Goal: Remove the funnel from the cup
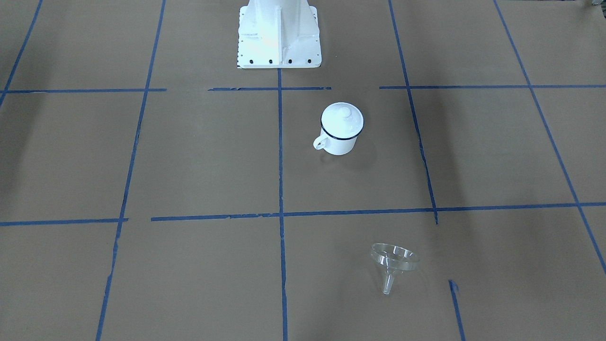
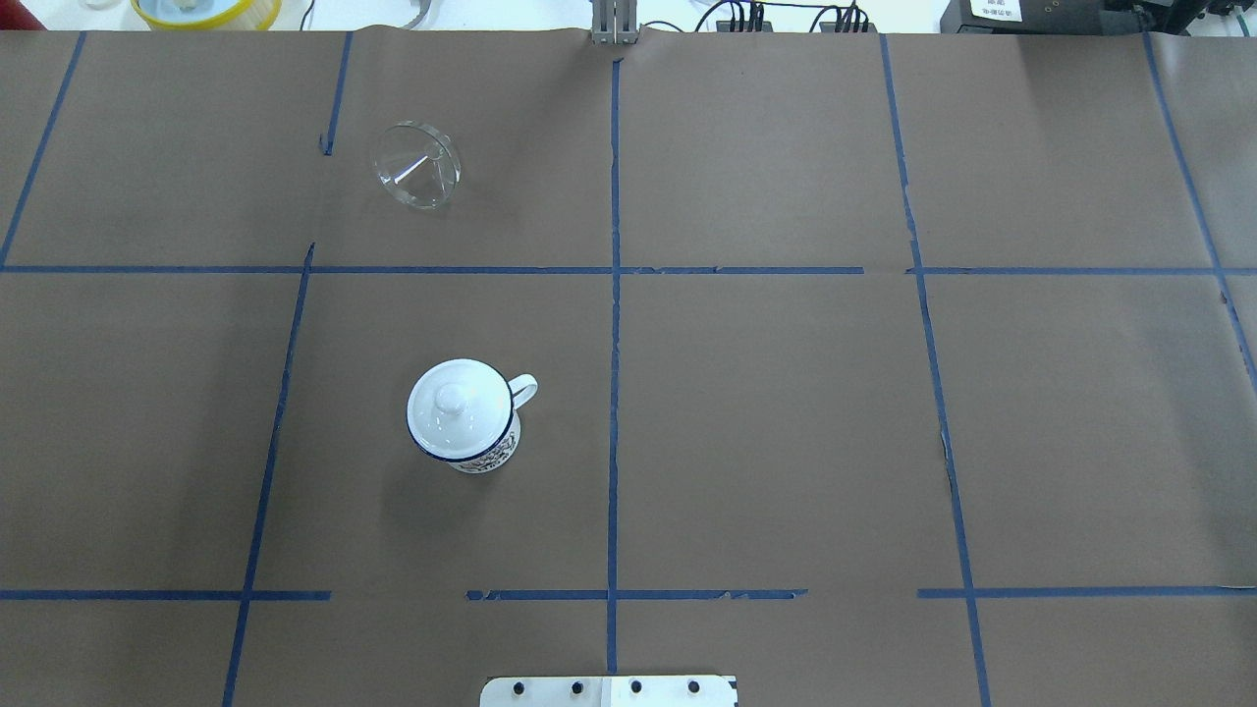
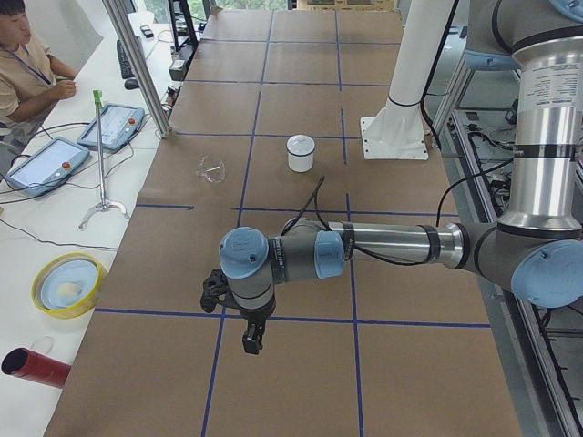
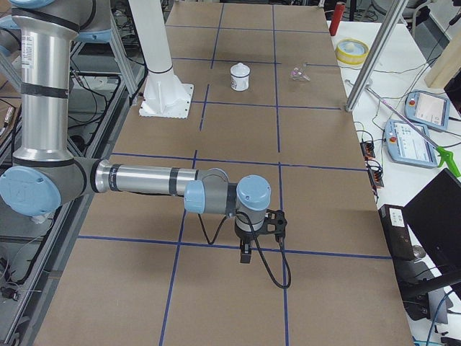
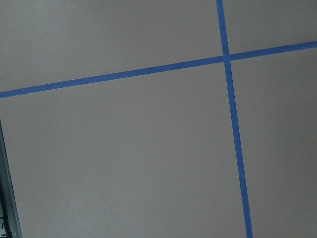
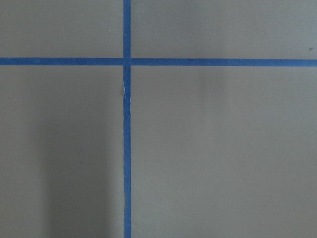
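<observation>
The clear plastic funnel [image 1: 394, 260] lies on its side on the brown table, well apart from the cup; it also shows in the overhead view [image 2: 417, 177]. The white enamel cup [image 1: 340, 142] with a dark blue rim stands upright, handle out to the side, with a white knobbed lid [image 1: 343, 118] on top. In the overhead view the cup [image 2: 488, 455] sits left of the centre line. My left gripper [image 3: 249, 339] hangs far from both, seen only in the exterior left view. My right gripper [image 4: 246, 252] shows only in the exterior right view. I cannot tell whether either is open or shut.
The white robot base [image 1: 278, 33] stands behind the cup. Blue tape lines grid the table. Beside the table are a yellow bowl [image 3: 66, 284], a red cylinder [image 3: 32, 366], teach pendants [image 3: 114, 125], a metal post [image 3: 137, 64] and a seated operator [image 3: 23, 73].
</observation>
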`<action>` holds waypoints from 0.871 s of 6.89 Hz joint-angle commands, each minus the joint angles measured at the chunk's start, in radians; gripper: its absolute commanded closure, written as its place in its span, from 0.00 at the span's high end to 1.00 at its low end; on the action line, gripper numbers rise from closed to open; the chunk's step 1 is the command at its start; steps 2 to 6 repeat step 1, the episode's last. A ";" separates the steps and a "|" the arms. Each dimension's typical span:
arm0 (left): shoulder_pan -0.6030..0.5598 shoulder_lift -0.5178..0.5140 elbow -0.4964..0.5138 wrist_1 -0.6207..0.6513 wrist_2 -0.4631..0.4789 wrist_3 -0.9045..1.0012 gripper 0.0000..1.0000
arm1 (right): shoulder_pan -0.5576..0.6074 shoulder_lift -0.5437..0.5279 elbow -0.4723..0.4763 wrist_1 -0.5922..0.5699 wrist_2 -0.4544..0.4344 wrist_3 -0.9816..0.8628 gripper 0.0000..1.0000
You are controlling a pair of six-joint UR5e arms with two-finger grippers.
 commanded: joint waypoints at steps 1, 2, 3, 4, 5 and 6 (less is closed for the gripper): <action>0.000 0.009 0.000 0.002 0.000 0.000 1.00 | 0.000 0.000 0.000 0.000 0.000 0.000 1.00; 0.000 0.009 0.000 0.002 0.000 0.000 1.00 | 0.000 0.000 0.000 0.000 0.000 0.000 1.00; 0.000 0.009 0.000 0.002 0.000 0.000 1.00 | 0.000 0.000 0.000 0.000 0.000 0.000 1.00; 0.000 0.009 0.000 0.002 0.000 0.000 1.00 | 0.000 0.000 0.000 0.000 0.000 0.000 1.00; 0.000 0.009 0.000 0.002 0.000 0.000 1.00 | 0.000 0.000 0.000 0.000 0.000 0.000 1.00; 0.000 0.009 0.000 0.002 0.000 0.000 1.00 | 0.000 0.000 0.000 0.000 0.000 0.000 1.00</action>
